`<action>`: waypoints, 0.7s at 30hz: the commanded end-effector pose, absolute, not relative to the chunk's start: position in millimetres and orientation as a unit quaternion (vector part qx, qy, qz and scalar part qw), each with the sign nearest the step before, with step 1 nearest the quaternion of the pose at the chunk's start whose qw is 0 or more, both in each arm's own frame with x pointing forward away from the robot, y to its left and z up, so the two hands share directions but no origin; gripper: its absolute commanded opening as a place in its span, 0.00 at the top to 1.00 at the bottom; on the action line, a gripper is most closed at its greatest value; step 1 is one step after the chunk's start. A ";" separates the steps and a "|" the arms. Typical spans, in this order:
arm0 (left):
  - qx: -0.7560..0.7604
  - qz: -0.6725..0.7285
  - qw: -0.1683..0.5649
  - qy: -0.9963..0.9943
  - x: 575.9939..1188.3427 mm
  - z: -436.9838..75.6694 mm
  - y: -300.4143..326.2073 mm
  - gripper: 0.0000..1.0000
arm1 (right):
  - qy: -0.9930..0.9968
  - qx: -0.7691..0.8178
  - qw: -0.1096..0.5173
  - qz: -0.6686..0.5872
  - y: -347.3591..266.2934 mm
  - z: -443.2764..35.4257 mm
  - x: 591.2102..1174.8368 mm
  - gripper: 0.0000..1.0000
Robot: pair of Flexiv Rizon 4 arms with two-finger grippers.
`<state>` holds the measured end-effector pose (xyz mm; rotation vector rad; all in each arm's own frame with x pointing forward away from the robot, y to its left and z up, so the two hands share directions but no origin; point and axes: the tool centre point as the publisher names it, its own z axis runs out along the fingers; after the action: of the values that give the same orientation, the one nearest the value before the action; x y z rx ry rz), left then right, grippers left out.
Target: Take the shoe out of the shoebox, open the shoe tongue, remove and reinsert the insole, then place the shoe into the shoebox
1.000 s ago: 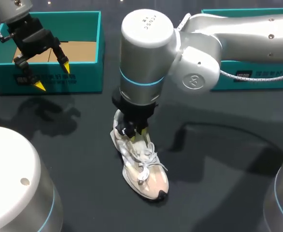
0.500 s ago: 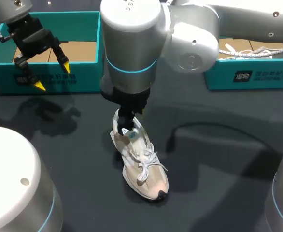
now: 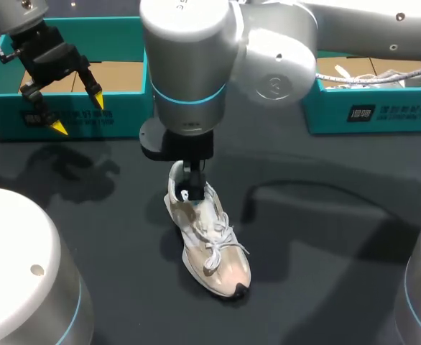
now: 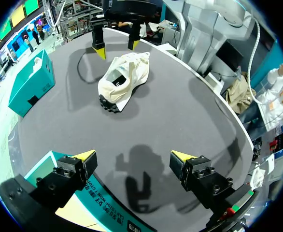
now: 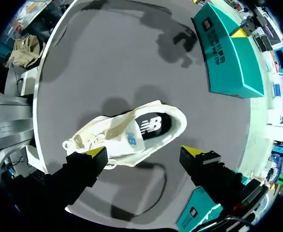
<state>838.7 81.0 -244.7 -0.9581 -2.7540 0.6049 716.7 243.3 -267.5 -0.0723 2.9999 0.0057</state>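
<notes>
**Cream mesh sneaker (image 3: 214,248) under the right gripper (image 5: 144,152)**

It lies toe toward 5 o'clock; those jaws gape empty over its heel. At 10 o'clock, the left gripper (image 3: 77,115) gapes empty before a teal cardboard shoebox (image 3: 117,115).

Robotics laboratory: left arm (image 3: 18,16) and right arm (image 3: 196,65) stationed at a dark desk (image 3: 325,251) carrying teal shoeboxes (image 3: 88,118).
</notes>
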 end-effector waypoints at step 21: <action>-0.321 0.201 0.082 -0.922 838.7 -244.5 81.4 0.00 | 0.976 -0.196 0.085 0.034 267.6 -298.0 771.1 0.00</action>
<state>838.7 81.0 -244.7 -0.9582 -2.7540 0.6049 761.0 267.5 -288.7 -0.5697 2.8956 0.0793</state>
